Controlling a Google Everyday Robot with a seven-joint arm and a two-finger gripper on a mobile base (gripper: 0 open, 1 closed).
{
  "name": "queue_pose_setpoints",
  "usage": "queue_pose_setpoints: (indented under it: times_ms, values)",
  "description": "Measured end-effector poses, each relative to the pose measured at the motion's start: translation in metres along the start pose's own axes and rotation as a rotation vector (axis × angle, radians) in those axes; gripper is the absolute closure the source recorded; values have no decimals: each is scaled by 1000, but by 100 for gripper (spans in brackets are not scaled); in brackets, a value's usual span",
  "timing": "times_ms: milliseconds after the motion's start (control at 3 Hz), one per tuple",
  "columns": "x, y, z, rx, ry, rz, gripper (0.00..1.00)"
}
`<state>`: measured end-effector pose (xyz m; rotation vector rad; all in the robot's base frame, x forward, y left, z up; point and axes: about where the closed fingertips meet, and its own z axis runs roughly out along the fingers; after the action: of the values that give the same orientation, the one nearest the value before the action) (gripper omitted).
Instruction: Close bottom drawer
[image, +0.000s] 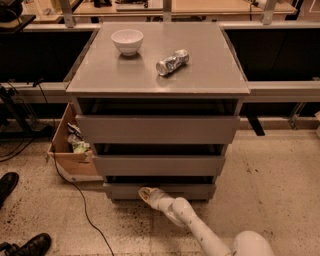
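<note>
The bottom drawer (170, 191) is found at the lower centre of the frame, under two larger ones in the cabinet (160, 75). The gripper (146, 194) is placed low at the left part of its front panel, seemingly touching it; whether the gripper is spread or closed cannot be told. For a good push, the force should be directed straight toward the upper frame, and contact nearer the panel's middle would be preferred, so that the tray is not skewed. The panel's long axis runs left to right; its face is turned toward the lower edge.
</note>
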<state>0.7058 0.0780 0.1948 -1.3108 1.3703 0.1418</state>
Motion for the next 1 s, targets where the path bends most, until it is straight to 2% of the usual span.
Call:
queue_pose_setpoints:
  times_ms: [333,667,1000]
  values:
    - [0,0,0,0,0,0,100]
    - [8,4,-19,-62,18,15,100]
    - [21,-5,-86,-162,68,75,100]
